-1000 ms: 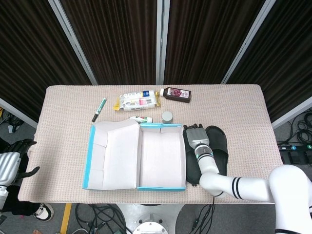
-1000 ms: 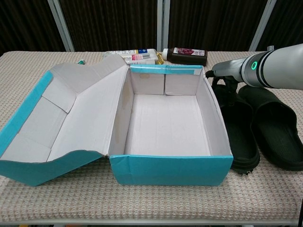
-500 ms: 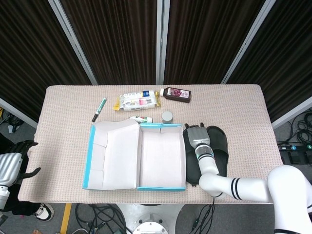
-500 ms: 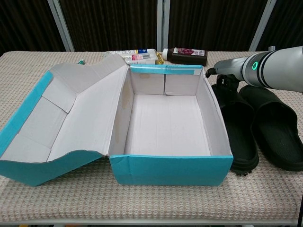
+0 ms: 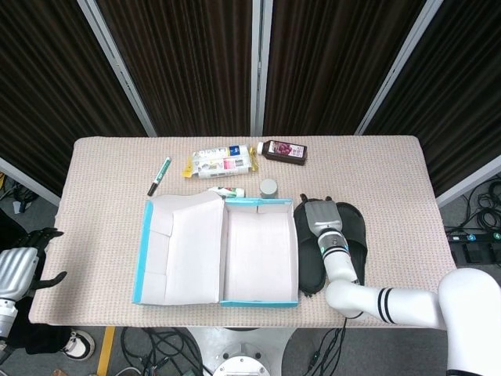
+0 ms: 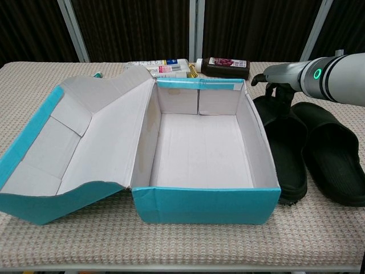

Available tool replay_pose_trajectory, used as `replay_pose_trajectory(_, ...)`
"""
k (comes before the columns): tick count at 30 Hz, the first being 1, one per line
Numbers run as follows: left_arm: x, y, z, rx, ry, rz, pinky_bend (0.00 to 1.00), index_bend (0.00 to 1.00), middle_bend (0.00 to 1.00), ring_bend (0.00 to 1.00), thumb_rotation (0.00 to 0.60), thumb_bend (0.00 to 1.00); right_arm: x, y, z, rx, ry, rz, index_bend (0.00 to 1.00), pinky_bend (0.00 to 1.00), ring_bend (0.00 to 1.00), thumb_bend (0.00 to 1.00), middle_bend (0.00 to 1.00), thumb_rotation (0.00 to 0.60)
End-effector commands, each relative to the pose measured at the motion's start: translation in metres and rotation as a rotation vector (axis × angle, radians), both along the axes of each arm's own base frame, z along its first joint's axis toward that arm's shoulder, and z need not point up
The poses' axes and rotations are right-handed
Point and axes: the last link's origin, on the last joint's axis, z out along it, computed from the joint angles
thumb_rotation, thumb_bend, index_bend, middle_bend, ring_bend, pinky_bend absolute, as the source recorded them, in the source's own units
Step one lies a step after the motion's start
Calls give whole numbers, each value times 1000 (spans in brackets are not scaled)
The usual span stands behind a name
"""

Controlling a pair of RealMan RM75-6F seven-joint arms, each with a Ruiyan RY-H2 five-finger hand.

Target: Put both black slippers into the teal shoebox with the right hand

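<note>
Right hand [image 5: 315, 213] sits over the far end of the inner slipper [image 6: 283, 151], the one just beside the teal shoebox [image 6: 205, 202]. In the head view the back of the hand covers the slipper's far end; in the chest view dark fingers [image 6: 276, 95] reach down at the slipper's far rim. Whether they are pinching the rim or only touching it cannot be told from either view.

Outer slipper [image 6: 336, 157] lies on the counter [image 5: 102, 227] just beside the inner one, on the side away from the shoebox, parallel to it, not touched by the hand.

Shoebox is open, lid folded out flat on the side away from the slippers. Interior shows bare white card; no slipper inside.

Left hand [image 5: 35, 266] hangs off the counter's edge, well apart from the shoebox on the lid side, fingers apart, holding nothing.

Beyond the far wall of the shoebox: small grey cap [image 5: 268, 187], a tube [image 5: 225, 191], a flat packet [image 5: 220, 162], a dark bottle [image 5: 285, 150], a green marker [image 5: 159, 175].

Progress, as judged: neither slipper is boxed. The step in hand looks like taking hold of the inner slipper. Left to do: lift it over the shoebox wall, set it inside, then do likewise with the outer one.
</note>
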Motion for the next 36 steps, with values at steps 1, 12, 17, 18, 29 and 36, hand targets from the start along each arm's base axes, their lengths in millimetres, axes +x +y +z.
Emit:
replay_pose_trajectory(1, -1, -2, -1, -5, 4, 0, 209, 208, 167, 142, 600, 179, 1, 0, 12, -16, -16, 11, 0, 167, 249, 119, 392, 600)
replay_pose_trajectory(12, 7, 2, -4, -9, 16, -20, 209, 208, 167, 142, 600, 180, 19, 11, 67, -90, -115, 88, 0, 173, 251, 125, 394, 600)
replay_pose_trajectory(17, 9, 5, -5, -8, 15, -15, 209, 208, 167, 142, 600, 180, 39, 22, 90, -113, -184, 143, 0, 174, 251, 125, 396, 600)
replay_pose_trajectory(18, 10, 5, -5, -9, 16, -17, 209, 208, 167, 142, 600, 180, 43, 24, 96, -123, -188, 162, 0, 174, 251, 125, 396, 600)
replay_pose_trajectory(29, 13, 10, -6, -3, 12, -16, 209, 208, 167, 142, 600, 180, 72, 33, 103, -123, -374, 248, 0, 187, 267, 149, 410, 600)
replay_pose_trajectory(36, 8, 9, -7, -11, 22, 0, 209, 208, 167, 142, 600, 180, 70, 31, 74, -62, -509, 281, 0, 189, 267, 158, 418, 600)
